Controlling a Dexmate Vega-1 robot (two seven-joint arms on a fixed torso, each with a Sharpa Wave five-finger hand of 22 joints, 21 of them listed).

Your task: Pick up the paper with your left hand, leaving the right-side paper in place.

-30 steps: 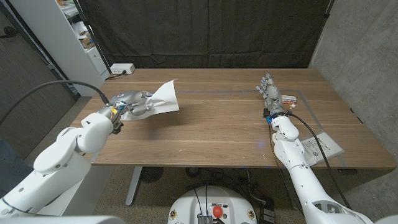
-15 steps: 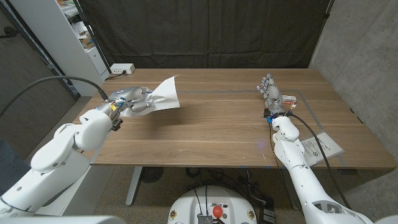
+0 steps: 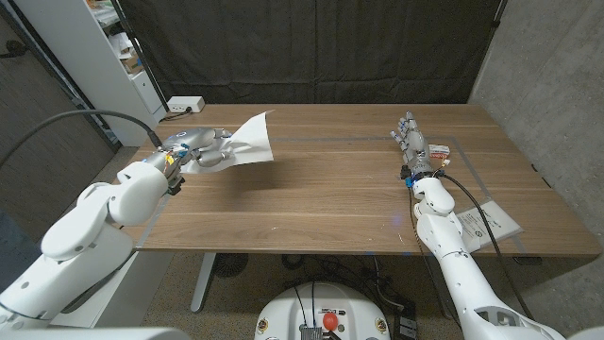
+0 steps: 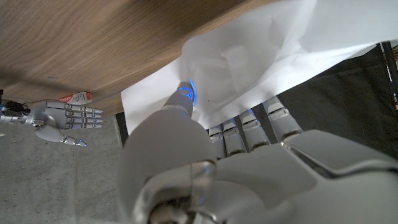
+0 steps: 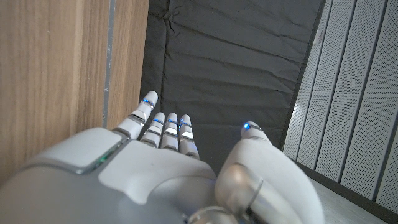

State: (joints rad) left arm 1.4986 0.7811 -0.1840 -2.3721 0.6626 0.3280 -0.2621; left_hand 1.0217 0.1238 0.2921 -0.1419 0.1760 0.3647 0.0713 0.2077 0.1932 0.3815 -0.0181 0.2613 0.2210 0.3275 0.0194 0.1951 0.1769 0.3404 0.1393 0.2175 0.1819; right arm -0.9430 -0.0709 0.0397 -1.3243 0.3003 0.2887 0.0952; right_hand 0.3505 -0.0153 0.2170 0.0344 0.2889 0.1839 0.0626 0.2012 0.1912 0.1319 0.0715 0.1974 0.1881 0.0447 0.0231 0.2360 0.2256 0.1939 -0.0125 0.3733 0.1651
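A white sheet of paper [image 3: 247, 144] hangs above the table's far left part, pinched by my left hand [image 3: 200, 149] at its left edge, its free corner pointing up and away. In the left wrist view the paper [image 4: 261, 59] drapes over my left hand [image 4: 217, 155], thumb on one side and fingers on the other. My right hand [image 3: 411, 142] stands at the right of the table with its fingers straight and nothing in it; it shows small as the right hand [image 4: 59, 118] in the left wrist view. A second printed paper [image 3: 488, 224] lies at the table's near right edge.
A small red-and-white packet [image 3: 439, 151] lies just right of my right hand. A white power strip [image 3: 184, 106] sits at the far left corner. A white shelf unit [image 3: 113, 57] stands left of the wooden table [image 3: 330, 198]; a black curtain hangs behind.
My left hand has lifted the paper a little higher and farther from me. The right hand has not moved.
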